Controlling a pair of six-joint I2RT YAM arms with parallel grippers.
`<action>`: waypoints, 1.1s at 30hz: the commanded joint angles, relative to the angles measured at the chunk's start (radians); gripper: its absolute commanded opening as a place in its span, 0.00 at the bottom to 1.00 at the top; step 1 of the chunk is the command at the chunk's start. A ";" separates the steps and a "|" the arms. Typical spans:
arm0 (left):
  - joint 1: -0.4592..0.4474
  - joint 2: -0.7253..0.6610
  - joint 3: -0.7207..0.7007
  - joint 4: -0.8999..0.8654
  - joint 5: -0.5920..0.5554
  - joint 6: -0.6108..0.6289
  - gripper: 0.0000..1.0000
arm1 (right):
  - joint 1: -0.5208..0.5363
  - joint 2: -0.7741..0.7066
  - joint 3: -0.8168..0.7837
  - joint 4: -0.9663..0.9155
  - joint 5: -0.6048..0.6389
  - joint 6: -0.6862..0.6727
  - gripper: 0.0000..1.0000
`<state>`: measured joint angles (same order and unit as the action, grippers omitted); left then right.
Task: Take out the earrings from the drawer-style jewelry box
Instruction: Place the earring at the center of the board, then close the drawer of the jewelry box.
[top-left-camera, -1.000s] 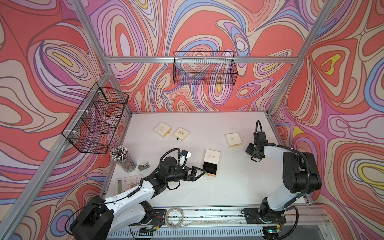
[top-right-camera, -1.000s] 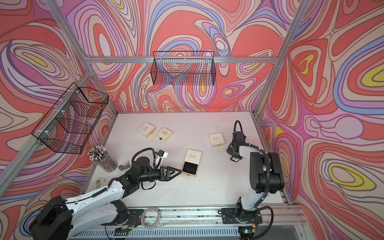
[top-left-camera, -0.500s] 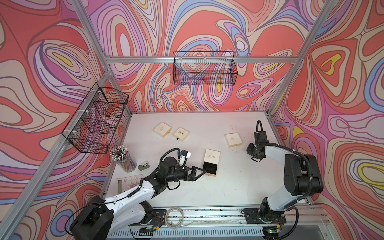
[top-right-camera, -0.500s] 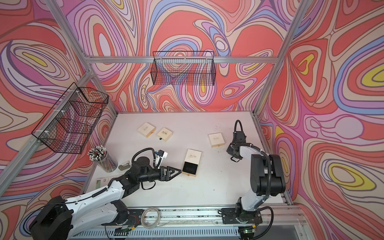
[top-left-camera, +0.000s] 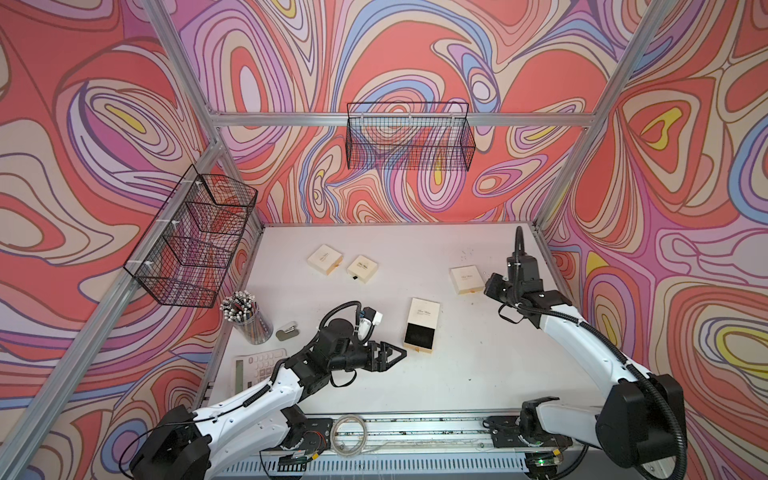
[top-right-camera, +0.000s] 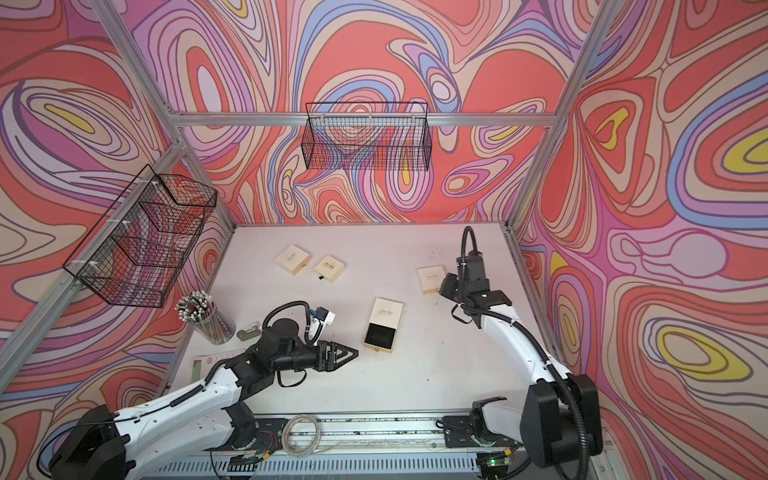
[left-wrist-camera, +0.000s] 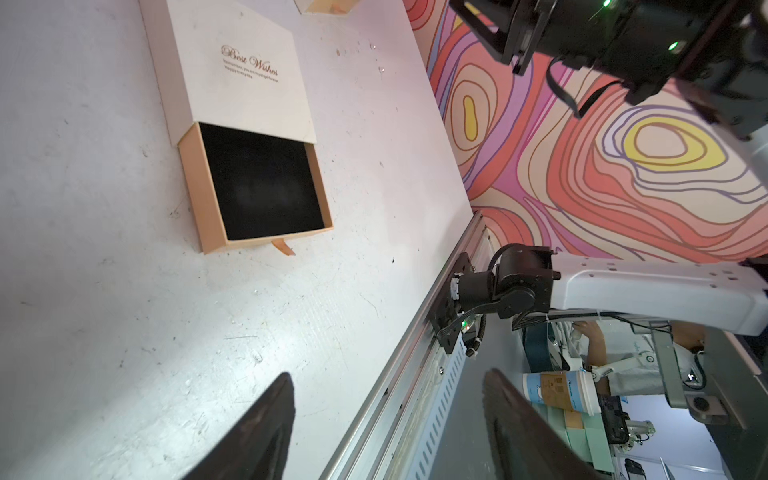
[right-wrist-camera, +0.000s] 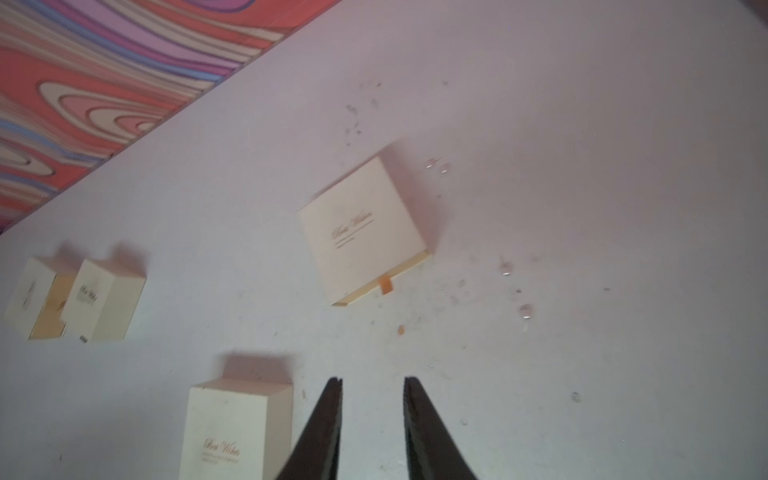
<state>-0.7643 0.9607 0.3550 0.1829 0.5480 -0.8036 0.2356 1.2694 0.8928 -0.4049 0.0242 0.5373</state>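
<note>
while the drawer (left-wrist-camera: 259, 183) lies pulled out, open box (top-left-camera: 424, 312): middle of the table (top-left-camera: 457, 374), black inside bare
left gripper (top-left-camera: 398, 355): low, just beside the drawer's front end, jaws well apart, nothing in them
right gripper (right-wrist-camera: 372, 380): above the table near a closed box (right-wrist-camera: 361, 230), jaws a narrow gap apart, empty
earrings (right-wrist-camera: 525, 311): pale specks on the table beside that closed box, blurred, probably the studs, well apart from the drawer
</note>
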 joint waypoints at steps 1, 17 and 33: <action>-0.039 0.044 -0.003 -0.066 -0.056 0.034 0.52 | 0.103 0.045 0.032 0.004 -0.001 0.037 0.39; -0.105 0.429 0.061 0.197 -0.183 -0.027 0.00 | 0.240 0.479 0.198 0.176 -0.106 0.029 0.81; -0.104 0.658 0.113 0.448 -0.259 -0.073 0.00 | 0.240 0.636 0.288 0.163 -0.180 -0.021 0.88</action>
<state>-0.8650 1.5852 0.4507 0.5472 0.3210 -0.8612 0.4725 1.8946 1.1652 -0.2459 -0.1322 0.5327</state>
